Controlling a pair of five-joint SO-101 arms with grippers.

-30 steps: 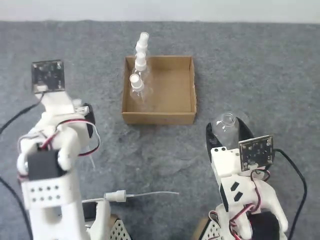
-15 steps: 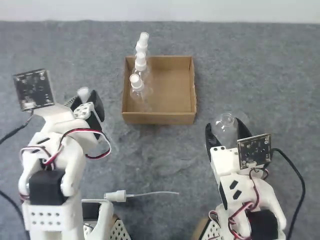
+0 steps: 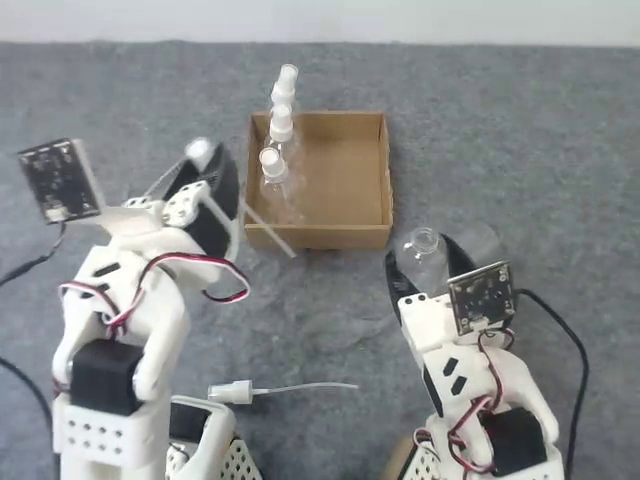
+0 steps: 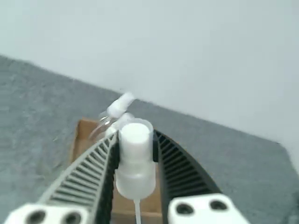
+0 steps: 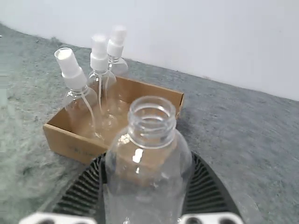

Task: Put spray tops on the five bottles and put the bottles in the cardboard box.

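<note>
The left gripper (image 4: 135,142) is clamped on a spray top (image 4: 135,163) just left of the box (image 3: 318,236). The right gripper (image 5: 147,186) is closed on an open bottle (image 5: 148,149) in front of the box, to its right. Three capped bottles (image 3: 276,165) stand in the box along its left wall. A spare top (image 3: 236,392) lies on the carpet.

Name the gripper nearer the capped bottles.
Left. The left gripper, shut on a spray top, is just outside the cardboard box beside the capped bottles; the right gripper, holding an open bottle, is beyond the opposite corner.
</note>
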